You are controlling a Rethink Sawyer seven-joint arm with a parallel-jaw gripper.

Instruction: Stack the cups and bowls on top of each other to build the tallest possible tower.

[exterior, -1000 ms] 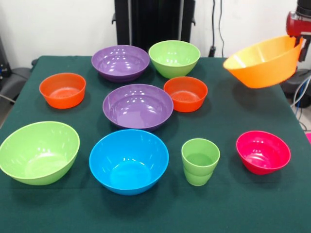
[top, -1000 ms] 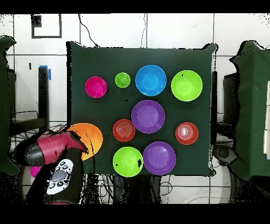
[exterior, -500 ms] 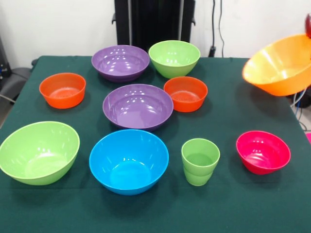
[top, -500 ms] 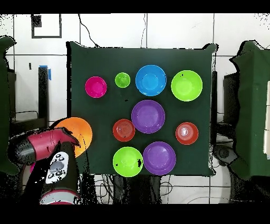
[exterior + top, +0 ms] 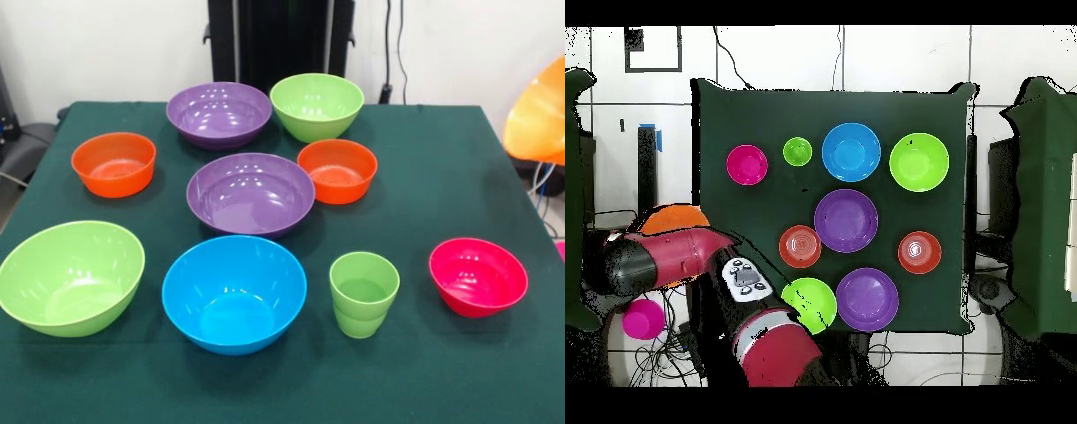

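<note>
1. The large orange bowl (image 5: 538,119) hangs tilted in the air past the table's (image 5: 415,177) right edge in the front view, well apart from everything on the cloth; overhead, only a sliver (image 5: 673,218) shows beyond the arm (image 5: 660,262).
2. The gripper itself is hidden; I cannot tell how it holds the bowl, though the bowl is plainly carried.
3. The light-green cup (image 5: 363,293) stands near the front edge, between the blue bowl (image 5: 234,291) and the pink-red bowl (image 5: 478,276).
4. Nothing is stacked yet. This looks like the carry of a first piece.
5. Next, likely: bring the bowl over the cloth, level it, and seat it as a wide base.
</note>
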